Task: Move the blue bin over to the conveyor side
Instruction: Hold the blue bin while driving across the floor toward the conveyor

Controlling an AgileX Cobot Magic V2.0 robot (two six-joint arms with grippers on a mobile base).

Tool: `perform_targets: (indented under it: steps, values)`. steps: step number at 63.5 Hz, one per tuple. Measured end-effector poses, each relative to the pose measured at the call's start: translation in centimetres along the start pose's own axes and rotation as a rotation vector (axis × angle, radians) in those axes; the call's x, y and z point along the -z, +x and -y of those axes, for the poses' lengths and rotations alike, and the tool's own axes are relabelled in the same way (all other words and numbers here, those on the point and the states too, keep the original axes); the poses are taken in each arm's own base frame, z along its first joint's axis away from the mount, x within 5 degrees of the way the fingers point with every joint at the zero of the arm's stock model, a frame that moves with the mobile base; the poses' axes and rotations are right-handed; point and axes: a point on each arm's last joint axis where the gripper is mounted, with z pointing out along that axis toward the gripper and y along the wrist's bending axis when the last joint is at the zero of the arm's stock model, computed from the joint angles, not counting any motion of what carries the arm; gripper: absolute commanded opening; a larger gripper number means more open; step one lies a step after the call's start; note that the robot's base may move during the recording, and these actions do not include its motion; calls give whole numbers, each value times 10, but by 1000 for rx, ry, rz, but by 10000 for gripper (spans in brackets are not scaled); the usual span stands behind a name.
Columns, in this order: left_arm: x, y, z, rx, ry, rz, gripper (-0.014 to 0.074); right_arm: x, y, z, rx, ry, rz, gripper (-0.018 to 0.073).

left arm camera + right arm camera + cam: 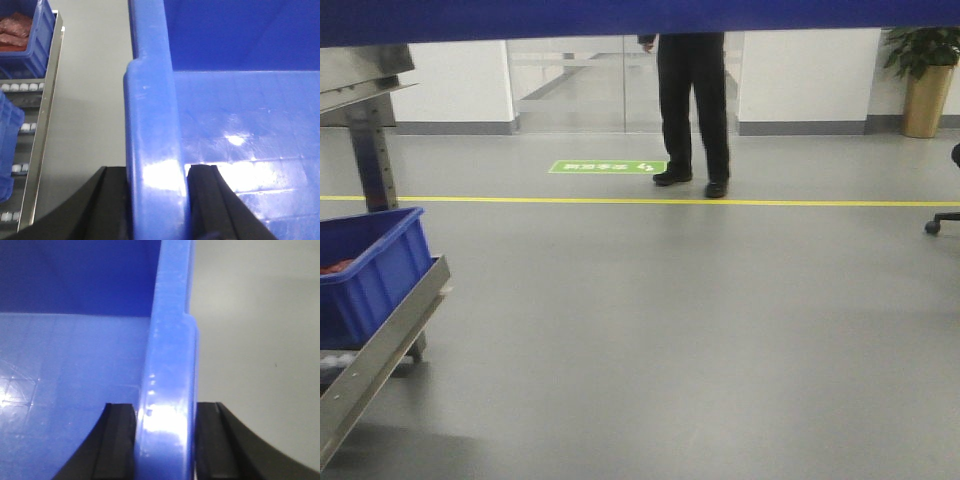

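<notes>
The blue bin (pixel 150 125) fills both wrist views, glossy, with a thick rolled rim. My left gripper (pixel 156 172) is shut on the bin's left rim, one black finger outside the wall and one inside. My right gripper (pixel 165 410) is shut on the right rim (pixel 170 365) in the same way. Grey floor shows beyond the bin on both sides. In the front view the blue bin (pixel 640 18) is a dark blue band across the top edge. The conveyor side is out of view.
A smaller blue bin with a red packet (pixel 365 270) sits on a steel roller rack (pixel 390 340) at the left; the rack (pixel 35 130) also shows in the left wrist view. A person (pixel 692 100) stands ahead past a yellow floor line (pixel 670 202). A chair wheel (pixel 935 225) is at the right.
</notes>
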Motion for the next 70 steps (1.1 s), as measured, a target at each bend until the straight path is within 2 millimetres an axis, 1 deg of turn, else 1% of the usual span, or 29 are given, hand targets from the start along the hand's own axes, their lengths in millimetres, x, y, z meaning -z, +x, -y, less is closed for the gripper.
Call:
perform_targets:
  steps: [70]
  values:
    - [0, 0, 0, 0, 0, 0, -17, 1, 0, 0, 0, 0, 2, -81]
